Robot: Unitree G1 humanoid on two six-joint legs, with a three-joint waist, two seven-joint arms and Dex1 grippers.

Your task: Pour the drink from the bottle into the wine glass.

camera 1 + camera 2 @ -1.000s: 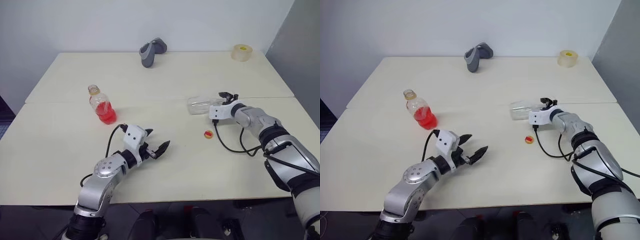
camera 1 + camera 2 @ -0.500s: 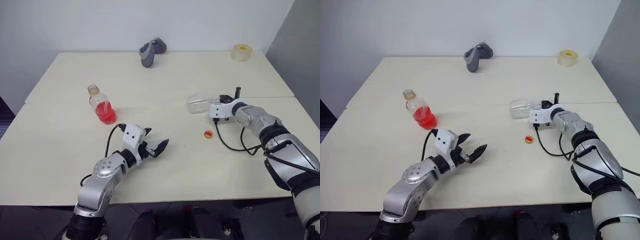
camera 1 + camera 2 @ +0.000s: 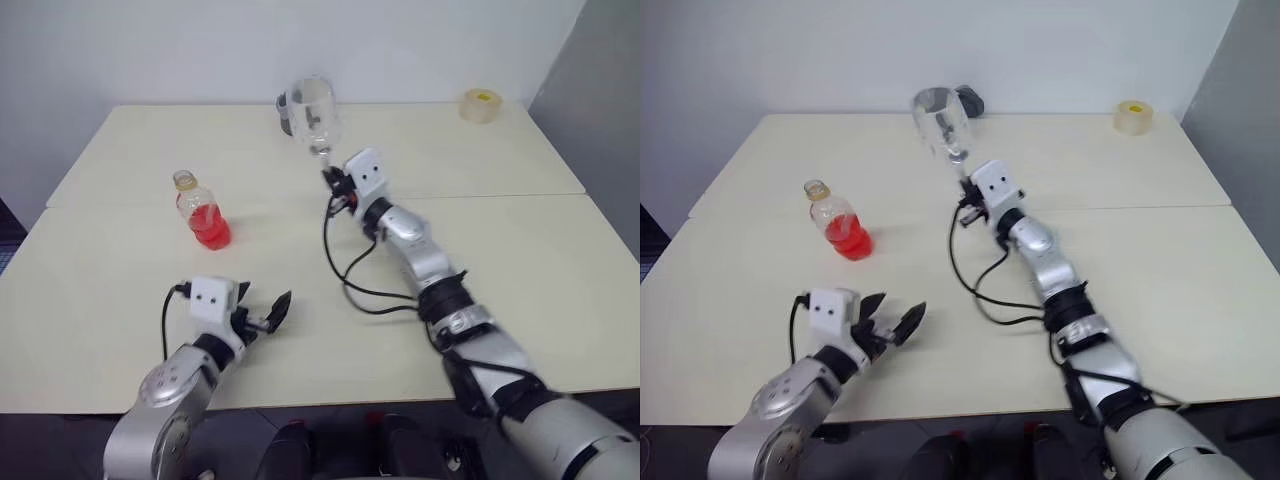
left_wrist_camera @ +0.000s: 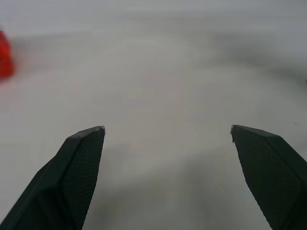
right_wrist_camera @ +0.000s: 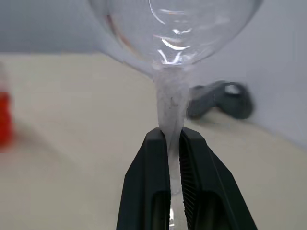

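Observation:
My right gripper (image 3: 332, 180) is shut on the thin stem of the wine glass (image 3: 309, 113) and holds it upright above the middle of the table, its clear bowl empty. The right wrist view shows both black fingers (image 5: 152, 163) pinching the stem just under the bowl (image 5: 172, 28). The bottle (image 3: 201, 211) stands upright on the table (image 3: 120, 290) to the left, with the red drink (image 3: 210, 226) in its lower part. My left gripper (image 3: 265, 306) hovers open near the front edge, well short of the bottle, with nothing between its fingers (image 4: 79, 163).
A grey object (image 3: 971, 101) lies at the table's far edge, behind the glass. A roll of tape (image 3: 481, 103) sits at the far right corner. A seam runs across the tabletop. The right arm's black cable loops over the table's middle.
The right gripper has shut on the glass, which lay on its side at the right. It has swung it left and up and turned it upright. The left gripper has drawn back and to the left.

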